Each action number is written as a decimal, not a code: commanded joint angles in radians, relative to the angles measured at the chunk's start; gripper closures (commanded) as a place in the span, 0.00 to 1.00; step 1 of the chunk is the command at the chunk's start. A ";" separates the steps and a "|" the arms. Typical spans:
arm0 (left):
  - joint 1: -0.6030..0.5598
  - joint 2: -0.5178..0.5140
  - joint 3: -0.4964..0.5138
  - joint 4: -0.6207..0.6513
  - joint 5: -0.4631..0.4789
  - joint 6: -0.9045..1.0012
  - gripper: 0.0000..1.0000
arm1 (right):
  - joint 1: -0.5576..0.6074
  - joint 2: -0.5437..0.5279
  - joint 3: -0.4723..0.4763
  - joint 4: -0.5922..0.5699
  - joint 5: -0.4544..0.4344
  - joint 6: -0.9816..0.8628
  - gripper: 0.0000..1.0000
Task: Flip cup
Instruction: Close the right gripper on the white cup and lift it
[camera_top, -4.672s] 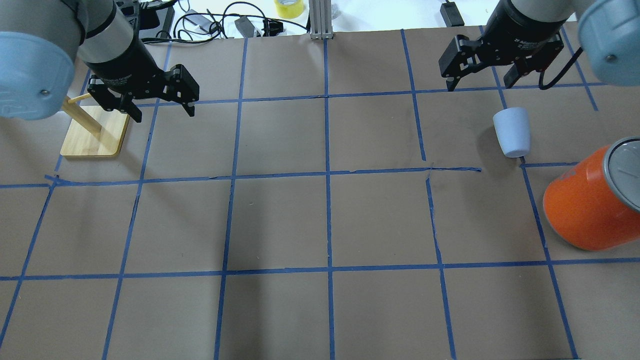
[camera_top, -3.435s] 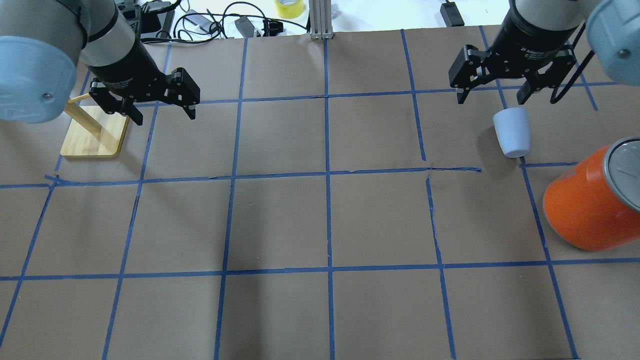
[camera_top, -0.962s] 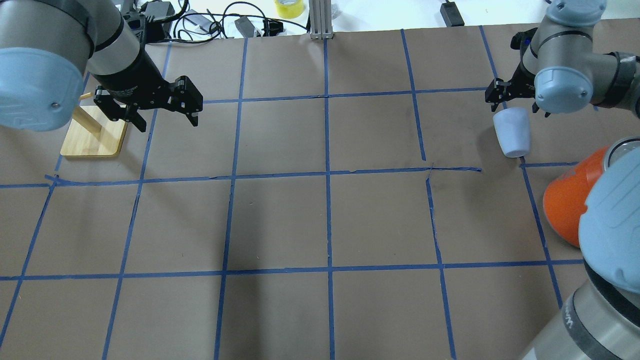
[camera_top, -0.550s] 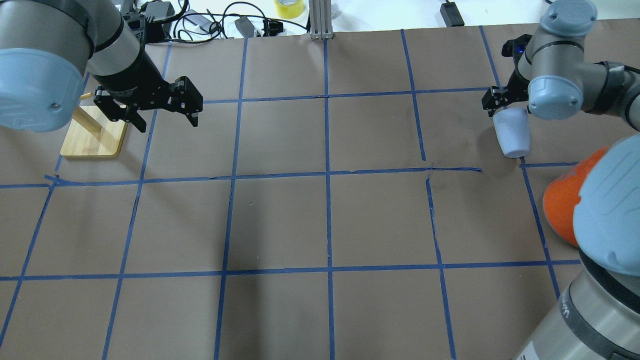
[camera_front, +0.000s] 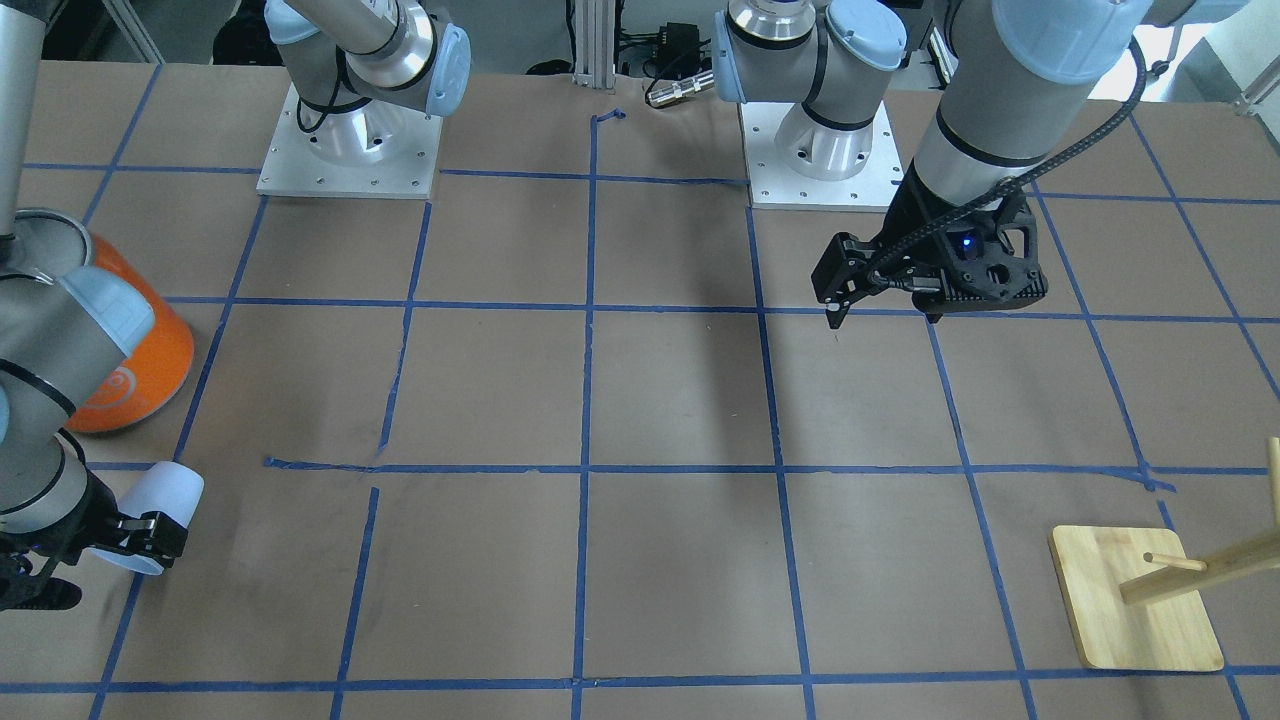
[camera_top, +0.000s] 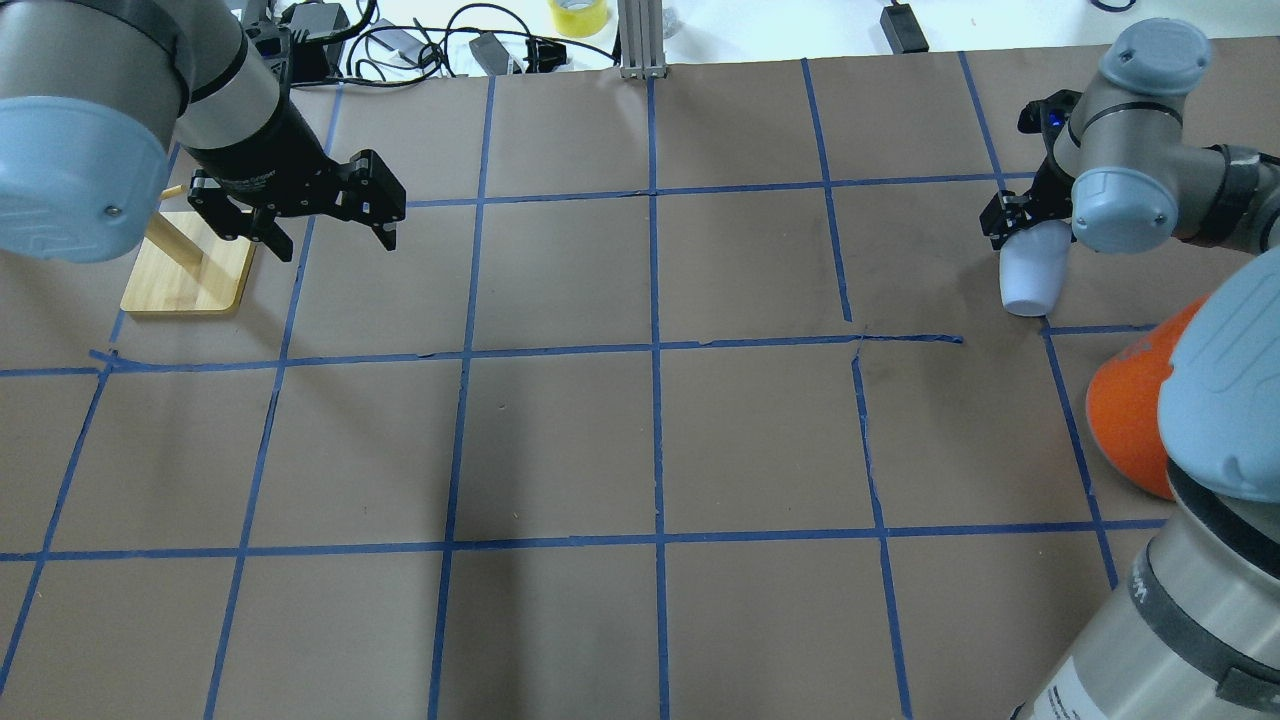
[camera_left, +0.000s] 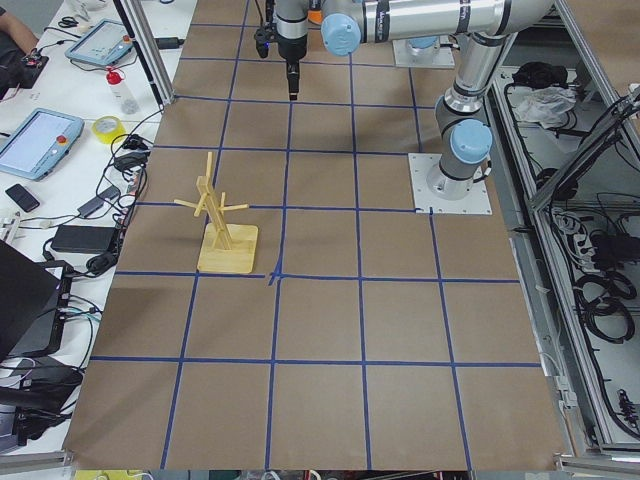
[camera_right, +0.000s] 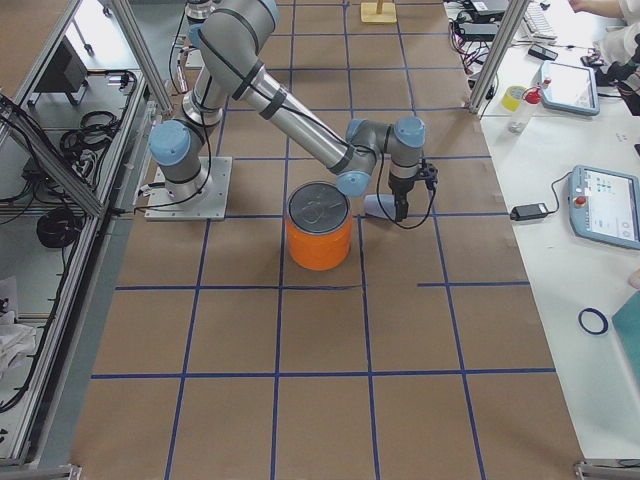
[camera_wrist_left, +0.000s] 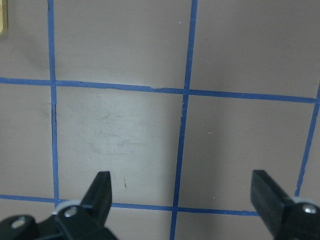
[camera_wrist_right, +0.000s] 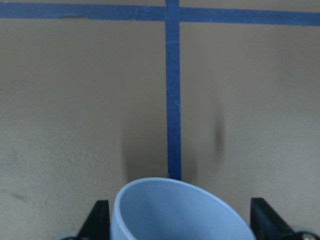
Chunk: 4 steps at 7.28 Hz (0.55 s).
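Right end effector (camera_wrist_right: 177, 220) fingers wide apart, straddling the cup (camera_top: 1028, 282) rim, contact unclear; left end effector (camera_wrist_left: 180, 200) apart, empty.

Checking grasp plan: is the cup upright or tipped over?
On its side. The cup shows its full length from overhead, and the right pincer, jaws open either side of the rim, looks straight into its mouth.

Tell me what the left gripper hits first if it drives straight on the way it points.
The left gripper points down at the brown-paper tabletop; it would probably land there, near a blue tape crossing.
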 joint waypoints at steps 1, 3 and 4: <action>-0.001 0.005 0.003 0.008 -0.001 -0.001 0.00 | -0.002 -0.005 0.010 -0.003 0.003 0.008 0.00; -0.001 0.007 0.006 0.008 -0.002 -0.001 0.00 | -0.002 -0.006 0.010 0.000 0.002 0.060 0.00; -0.001 0.010 0.006 0.008 -0.001 -0.001 0.00 | 0.000 -0.008 0.012 0.006 0.003 0.090 0.00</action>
